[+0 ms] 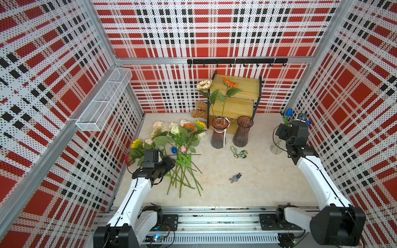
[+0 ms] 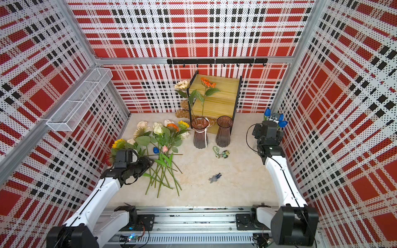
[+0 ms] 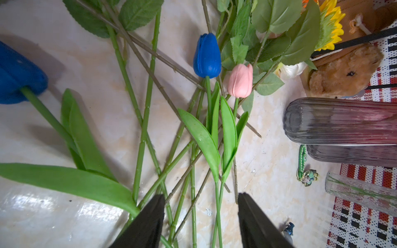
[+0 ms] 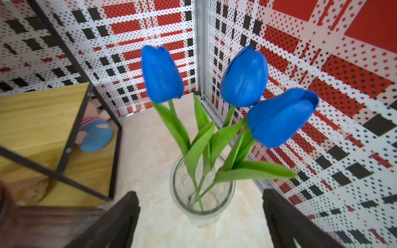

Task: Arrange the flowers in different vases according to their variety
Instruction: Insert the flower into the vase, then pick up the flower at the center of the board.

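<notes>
Shows the right end effector [image 4: 198, 193] spread wide and empty just above the clear vase [image 4: 202, 218] holding three blue tulips [image 4: 243, 77], half hidden behind that arm in both top views, and the left end effector [image 3: 201, 195] half open, gripping nothing visible, over loose stems [image 3: 144, 120], pink tulip [image 3: 240, 80] ahead, one blurred blue bloom [image 3: 17, 73] cut off beside.

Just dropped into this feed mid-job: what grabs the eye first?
Three blue tulips standing in the clear glass vase on the right side catch the eye first. Next, the heap of loose flowers lying on the table at left, and a cream and an orange flower upright in the pinkish vase before the wooden shelf.
</notes>
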`<state>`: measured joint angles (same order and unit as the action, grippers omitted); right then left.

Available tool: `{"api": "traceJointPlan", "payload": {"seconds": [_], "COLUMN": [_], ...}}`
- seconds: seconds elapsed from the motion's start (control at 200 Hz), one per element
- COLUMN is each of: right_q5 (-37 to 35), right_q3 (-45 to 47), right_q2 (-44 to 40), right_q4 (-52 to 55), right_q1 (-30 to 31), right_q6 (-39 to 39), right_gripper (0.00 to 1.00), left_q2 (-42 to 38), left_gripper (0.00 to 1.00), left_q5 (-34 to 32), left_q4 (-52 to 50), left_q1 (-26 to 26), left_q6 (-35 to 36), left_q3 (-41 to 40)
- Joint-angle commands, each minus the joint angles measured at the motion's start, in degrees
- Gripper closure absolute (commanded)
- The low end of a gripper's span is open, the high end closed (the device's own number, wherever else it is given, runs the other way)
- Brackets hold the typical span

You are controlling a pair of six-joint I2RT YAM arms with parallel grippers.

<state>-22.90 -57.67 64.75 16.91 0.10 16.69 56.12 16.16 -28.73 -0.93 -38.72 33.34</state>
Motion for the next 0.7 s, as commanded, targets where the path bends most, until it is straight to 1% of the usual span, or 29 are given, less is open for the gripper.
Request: {"api": "traceJointPlan", "payload": {"seconds": [0.0, 0.1, 0.251, 0.356, 0.446, 0.491, 0.571, 0.692], "right_q5": [-0.8, -1.2, -2.3, 0.2, 4.2, 4.3, 5.2, 5.7], "right_q3": [0.5, 0.5, 0.2, 0.3, 0.5, 0.7, 0.3, -1.2], "right_q2": [-4.9, -5.8, -4.2, -1.6, 1.8, 3.7, 7.3, 11.1], "right_q4": [6.1, 9.0, 10.3, 8.9, 6.8, 5.9, 5.1, 4.9], "right_q1": [4.7, 9.8, 18.8, 24.5, 28.4, 30.9, 33.7, 35.7], "right_q6": [2.6, 4.7, 8.0, 9.6, 10.7, 11.2, 12.3, 13.8], "right_gripper": [0.02, 0.01, 0.01, 0.02, 0.03, 0.03, 0.03, 0.04], "left_q2": [1.0, 2.2, 4.0, 5.3, 7.3, 8.7, 10.7, 13.0], "left_gripper": [0.4, 0.4, 0.41, 0.42, 0.44, 0.45, 0.49, 0.5], "left_q5": [0.5, 0.3, 0.2, -0.2, -0.6, -0.8, -1.4, -1.6], "left_q4": [1.0, 1.3, 2.2, 3.2, 4.5, 5.2, 6.0, 6.1], "left_q1": [0.2, 1.1, 2.9, 5.6, 9.0, 10.8, 13.3, 14.5], "left_q6": [0.7, 0.3, -0.5, -1.7, -3.4, -4.3, -5.4, -5.7], "left_q3": [0.2, 0.2, 0.5, 0.8, 0.7, 0.7, 0.9, 0.9]}}
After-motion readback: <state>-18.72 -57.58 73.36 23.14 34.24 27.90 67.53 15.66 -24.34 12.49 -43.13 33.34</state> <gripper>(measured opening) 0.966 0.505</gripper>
